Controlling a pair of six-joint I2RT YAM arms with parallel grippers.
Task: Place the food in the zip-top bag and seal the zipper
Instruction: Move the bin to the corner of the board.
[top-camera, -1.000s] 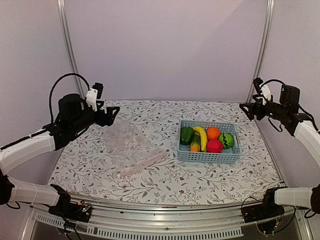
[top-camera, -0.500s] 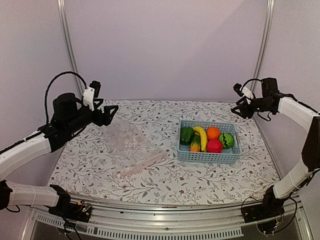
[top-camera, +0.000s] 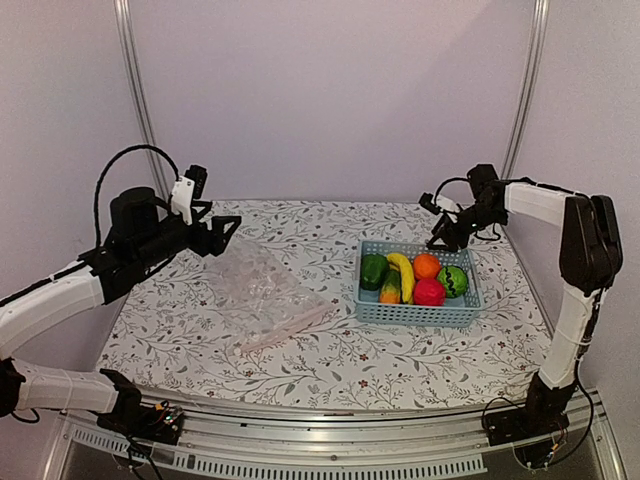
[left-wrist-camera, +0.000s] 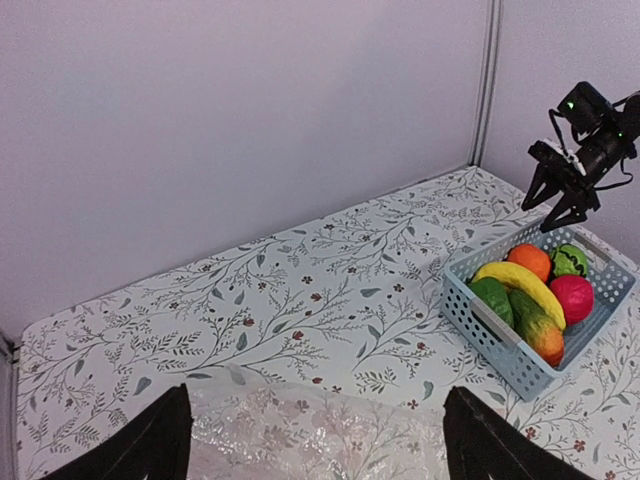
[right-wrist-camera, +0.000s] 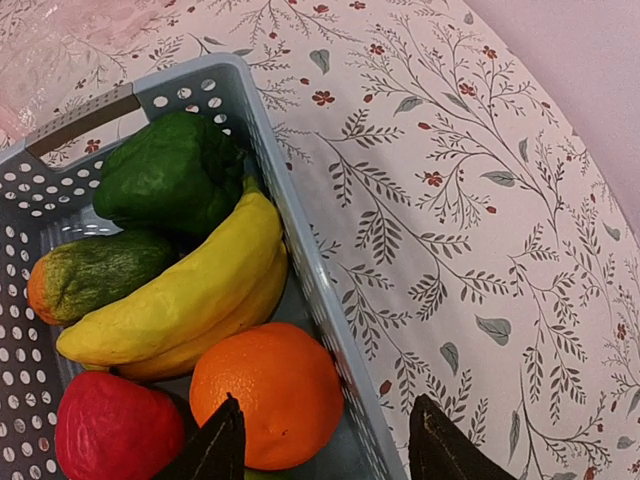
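While both arms are hanging above the counter (top-camera: 330, 365), six pieces of plastic toy food are sitting in one light blue slatted basket (top-camera: 412, 314) at 3 o'clock on the floral surface. None of them is in the bag.

Counting them off:
- One glossy, lumpy green pepper (top-camera: 373, 270) is sitting at the basket's 9 o'clock.
- One curved yellow banana (top-camera: 402, 270) is lying just beside it.
- One round orange (top-camera: 427, 265) is sitting at 12.
- One striped green melon (top-camera: 453, 281) is at 3.
- One red-pink fruit (top-camera: 429, 292) is at 5.
- One orange-green carrot-like piece (top-camera: 390, 291) is at 7.

One clear, crinkly zip-top bag (top-camera: 262, 285) is lying flat at 9 o'clock on the counter, well apart from the basket. Its one thin pale pink zipper (top-camera: 288, 327) is running along the bag's near edge, at its 5 o'clock.

The left claw (top-camera: 222, 231) is hovering over the bag's far end, its two black fingers spread wide and gripping nothing. The right claw (top-camera: 440, 236) is hanging over the basket's far rim, right above the orange, fingers parted too, nothing between them.
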